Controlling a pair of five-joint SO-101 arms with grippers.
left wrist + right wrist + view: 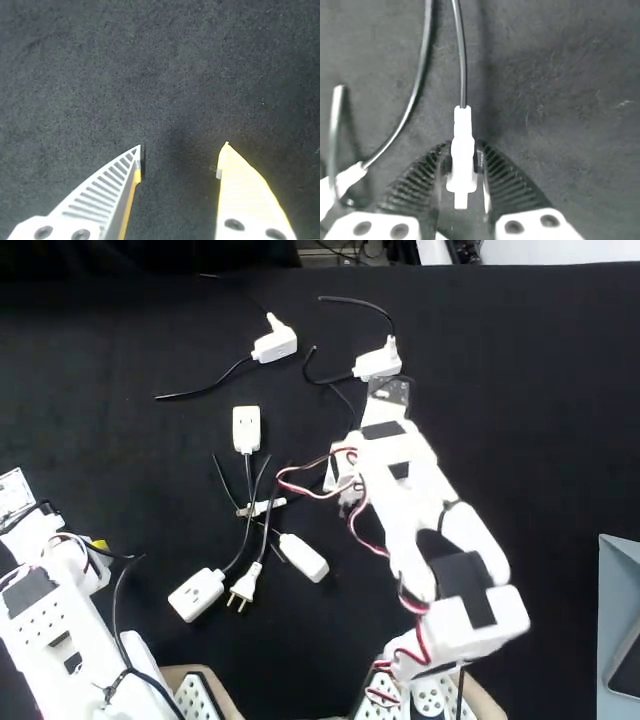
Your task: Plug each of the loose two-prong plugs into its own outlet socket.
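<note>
Table: black cloth (520,360); all items lie on it.
Landmark: middle socket (246,428), white, lying flat, two slots visible, black cord leaving its base-side end.
Right arm (420,530): right of the middle socket, stretched past it toward the far side.
Left arm (50,620): well left of the middle socket, on the base side.
Right gripper (463,147): narrow, clamped from both sides on the white body of the held plug.
Left gripper (182,146): wide; nothing between the fingers, bare cloth beneath.
Second socket (196,595): base side of the middle socket, a little left, well apart from it.
White block (303,557): oblong, base side of the middle socket and slightly right, on a black cord.
Held plug (376,362): right of the middle socket and slightly to the base side; black cord runs on away from the gripper. Cannot tell whether it is lifted off the cloth.
Far plug (272,343): just beyond the middle socket, loose, cord trailing left.
Two-prong plug (244,590): straight base-side of the middle socket, just beside the second socket, not inserted, prongs toward the bases.
</note>
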